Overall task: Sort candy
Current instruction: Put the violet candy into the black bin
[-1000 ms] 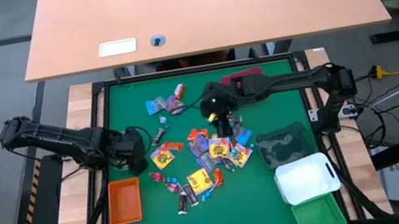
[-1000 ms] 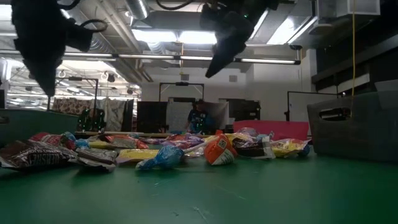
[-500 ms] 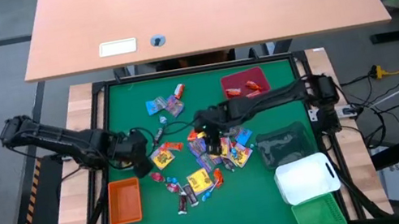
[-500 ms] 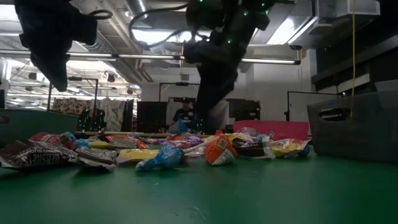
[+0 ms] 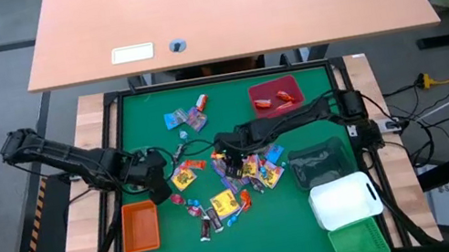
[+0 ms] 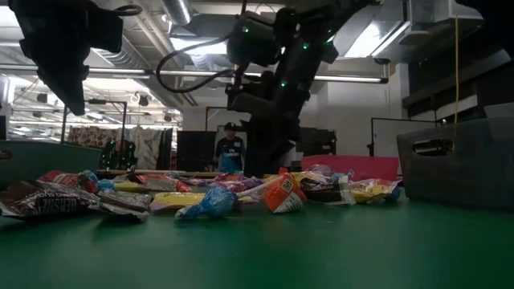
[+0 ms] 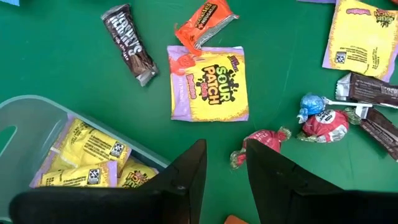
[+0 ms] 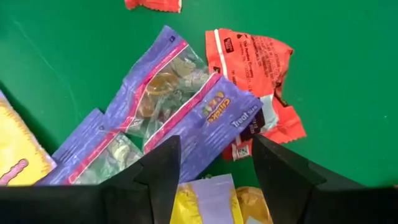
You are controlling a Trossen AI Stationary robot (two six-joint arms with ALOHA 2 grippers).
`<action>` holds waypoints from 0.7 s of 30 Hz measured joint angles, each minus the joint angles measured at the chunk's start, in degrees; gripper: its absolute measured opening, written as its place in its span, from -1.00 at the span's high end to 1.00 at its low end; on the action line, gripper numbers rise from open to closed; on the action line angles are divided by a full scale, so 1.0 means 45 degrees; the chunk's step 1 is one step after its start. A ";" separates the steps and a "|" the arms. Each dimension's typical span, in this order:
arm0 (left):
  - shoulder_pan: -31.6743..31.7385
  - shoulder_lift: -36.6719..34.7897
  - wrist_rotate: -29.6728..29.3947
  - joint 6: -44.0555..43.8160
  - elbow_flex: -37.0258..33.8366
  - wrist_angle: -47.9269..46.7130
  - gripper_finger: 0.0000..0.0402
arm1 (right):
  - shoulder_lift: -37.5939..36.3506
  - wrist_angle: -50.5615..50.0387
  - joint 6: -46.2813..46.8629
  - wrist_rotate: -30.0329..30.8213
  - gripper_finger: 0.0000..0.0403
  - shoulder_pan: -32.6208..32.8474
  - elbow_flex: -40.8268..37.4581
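Reaching low over candy (image 5: 226,177), right tool (image 5: 229,160), fingers parted.

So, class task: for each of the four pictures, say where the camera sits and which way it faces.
High view: overhead, facing straight down on the green table; both arms show.
Low view: table height, facing level across the candy; arms overhead.
Left wrist view: above the yellow Sour Patch packet, left gripper open.
Right wrist view: above purple packets, right gripper open.
Shared: high and low both show the candy pile.
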 joint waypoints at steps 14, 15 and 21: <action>0.0005 0.0002 -0.0017 0.0000 0.0000 0.0204 0.49 | 0.0423 0.0309 -0.0005 -0.0238 0.33 0.0005 0.0005; 0.0005 0.0004 -0.0038 0.0000 0.0000 0.0204 0.49 | 0.0427 0.0337 -0.0005 -0.0238 0.39 0.0005 0.0005; 0.0005 0.0002 -0.0580 0.0000 0.0000 0.0204 0.49 | 0.0427 0.0397 -0.0228 -0.0237 0.83 0.0005 0.0005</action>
